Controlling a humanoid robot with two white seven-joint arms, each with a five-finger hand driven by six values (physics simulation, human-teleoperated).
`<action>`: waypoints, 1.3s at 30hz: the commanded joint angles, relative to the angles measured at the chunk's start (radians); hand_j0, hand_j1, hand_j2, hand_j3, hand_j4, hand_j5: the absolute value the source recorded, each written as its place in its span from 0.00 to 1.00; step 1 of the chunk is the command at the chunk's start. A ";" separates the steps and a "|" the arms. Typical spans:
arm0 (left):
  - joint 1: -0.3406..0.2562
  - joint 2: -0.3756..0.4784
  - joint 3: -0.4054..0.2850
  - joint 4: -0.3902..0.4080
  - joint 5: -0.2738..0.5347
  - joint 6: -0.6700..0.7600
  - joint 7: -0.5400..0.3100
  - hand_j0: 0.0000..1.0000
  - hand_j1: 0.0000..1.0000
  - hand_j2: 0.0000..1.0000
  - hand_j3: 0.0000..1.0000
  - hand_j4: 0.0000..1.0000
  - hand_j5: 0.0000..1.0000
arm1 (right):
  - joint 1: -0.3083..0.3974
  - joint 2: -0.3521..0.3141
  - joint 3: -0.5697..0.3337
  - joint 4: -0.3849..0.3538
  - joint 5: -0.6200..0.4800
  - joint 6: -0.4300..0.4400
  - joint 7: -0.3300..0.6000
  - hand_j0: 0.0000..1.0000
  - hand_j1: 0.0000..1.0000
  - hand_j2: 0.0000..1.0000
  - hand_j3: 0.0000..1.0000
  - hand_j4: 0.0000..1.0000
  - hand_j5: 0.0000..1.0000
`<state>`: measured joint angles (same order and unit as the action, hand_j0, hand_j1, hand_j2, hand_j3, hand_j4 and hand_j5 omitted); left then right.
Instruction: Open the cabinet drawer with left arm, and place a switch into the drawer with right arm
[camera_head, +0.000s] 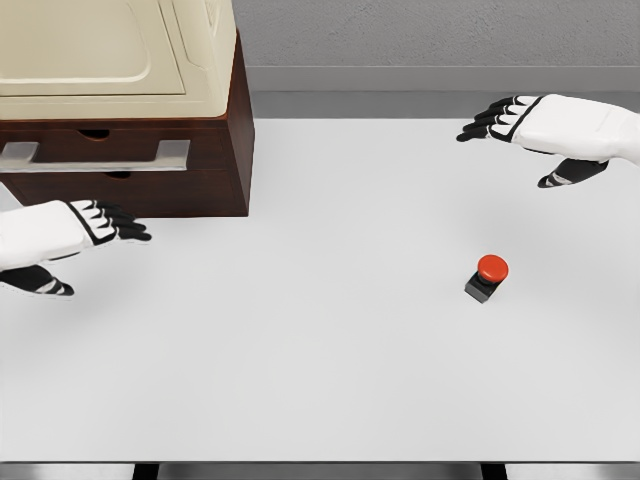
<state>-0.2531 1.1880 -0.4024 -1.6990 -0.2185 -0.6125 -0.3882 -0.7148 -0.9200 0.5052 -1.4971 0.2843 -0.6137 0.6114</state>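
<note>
Nearest me, my left hand, fingers loose and empty, hovers just below the cabinet's shut drawer handle at the tabletop's far-left corner, while the switch sits right of centre, below my open right hand.

Simulated test bench, plain white table, grey wall, brown cabinet
</note>
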 joint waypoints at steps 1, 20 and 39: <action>0.000 0.004 -0.013 -0.005 0.007 0.002 -0.001 1.00 1.00 1.00 1.00 1.00 1.00 | 0.000 -0.002 0.000 0.000 -0.007 0.003 -0.001 1.00 1.00 1.00 1.00 1.00 1.00; -0.241 0.289 -0.072 -0.062 0.427 0.002 0.106 1.00 1.00 1.00 1.00 1.00 1.00 | 0.040 -0.134 0.204 -0.094 0.026 0.003 -0.001 1.00 1.00 1.00 1.00 1.00 1.00; -0.420 0.133 -0.303 -0.065 1.018 0.536 -0.223 1.00 1.00 1.00 1.00 1.00 1.00 | 0.069 -0.138 0.246 -0.152 0.026 0.003 -0.001 1.00 1.00 1.00 1.00 1.00 1.00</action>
<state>-0.6749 1.3385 -0.7056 -1.7640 0.7714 -0.1796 -0.6039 -0.6458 -1.0571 0.7446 -1.6422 0.3146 -0.6133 0.6112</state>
